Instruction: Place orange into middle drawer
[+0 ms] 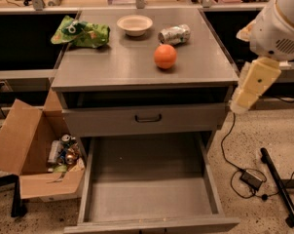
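A grey metal desk [118, 62] fills the view. Below its top, the middle drawer [149, 189] stands pulled far out, its flat tray bare. My tool [251, 87] hangs beside the desk's right edge, well apart from everything on it; I cannot tell whether it is apart or together. The orange [165, 56] sits on the desk top, right of centre, just in front of a crushed can [174, 34]. I judge I should descend from above, clear of the can, and grip the orange's widest part, since it looks likely to roll.
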{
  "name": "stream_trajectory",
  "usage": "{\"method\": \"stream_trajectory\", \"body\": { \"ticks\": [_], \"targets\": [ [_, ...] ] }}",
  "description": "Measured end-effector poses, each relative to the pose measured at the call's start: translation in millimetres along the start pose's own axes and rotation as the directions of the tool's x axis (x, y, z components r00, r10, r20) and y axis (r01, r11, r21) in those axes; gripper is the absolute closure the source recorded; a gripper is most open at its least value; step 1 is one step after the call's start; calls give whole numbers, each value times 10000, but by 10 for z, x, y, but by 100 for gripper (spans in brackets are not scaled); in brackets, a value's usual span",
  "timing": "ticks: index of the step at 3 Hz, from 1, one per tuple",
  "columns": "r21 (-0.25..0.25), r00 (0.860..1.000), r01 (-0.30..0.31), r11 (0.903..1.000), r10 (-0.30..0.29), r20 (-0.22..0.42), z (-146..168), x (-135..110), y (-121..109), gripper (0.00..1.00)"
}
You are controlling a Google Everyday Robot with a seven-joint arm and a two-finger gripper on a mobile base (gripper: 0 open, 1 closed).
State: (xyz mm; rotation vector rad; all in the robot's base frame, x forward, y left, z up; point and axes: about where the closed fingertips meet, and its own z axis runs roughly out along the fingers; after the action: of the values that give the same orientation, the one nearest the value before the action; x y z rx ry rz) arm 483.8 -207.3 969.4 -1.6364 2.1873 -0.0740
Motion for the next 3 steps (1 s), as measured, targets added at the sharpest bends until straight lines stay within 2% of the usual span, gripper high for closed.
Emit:
{"method": "stream_trajectory", "body": {
  "ticks": [1, 2, 3],
  "targets": [
    [63, 9953, -379, 9993, 372, 891, 323, -169, -303, 0],
    [-57, 9758, -1034, 9946, 1026, 1933, 667, -291, -561, 0],
    [-57, 9758, -1034, 9946, 1026, 1933, 667, -291, -561, 0]
  ]
}}
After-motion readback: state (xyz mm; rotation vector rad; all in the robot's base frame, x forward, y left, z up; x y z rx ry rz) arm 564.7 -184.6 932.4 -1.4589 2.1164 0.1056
